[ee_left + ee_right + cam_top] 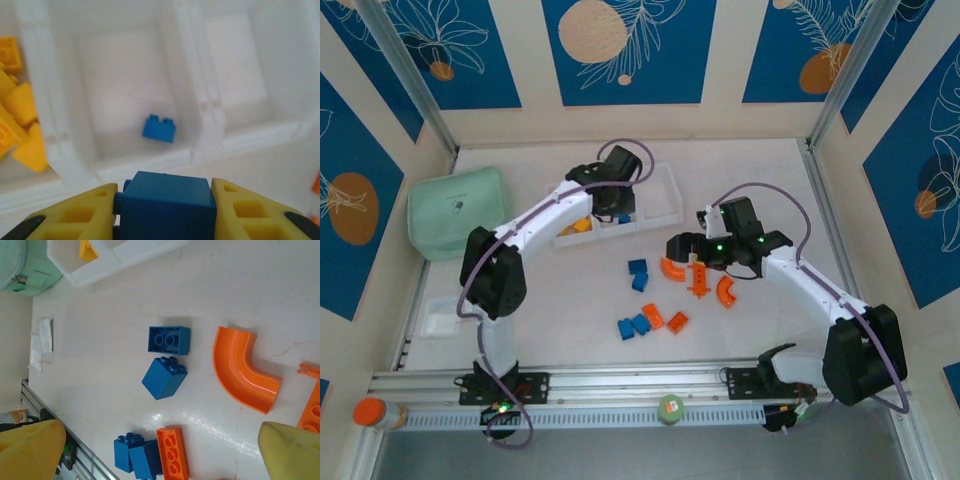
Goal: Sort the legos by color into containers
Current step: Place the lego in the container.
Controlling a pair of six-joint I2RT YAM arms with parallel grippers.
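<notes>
Gripping brick (pixel 167 212), claw (pixel 165 192) seemingly over tray (pixel 202 107)

White table (pixel 570 300) carries a tray (pixel 665 200), green pouch (pixel 455 212), blue bricks (pixel 638 275), orange bricks (pixel 677 322).

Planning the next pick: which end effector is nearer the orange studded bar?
Right. The right end effector is open just beside the bar; the left end effector is away at the white tray, shut on a blue brick.
</notes>
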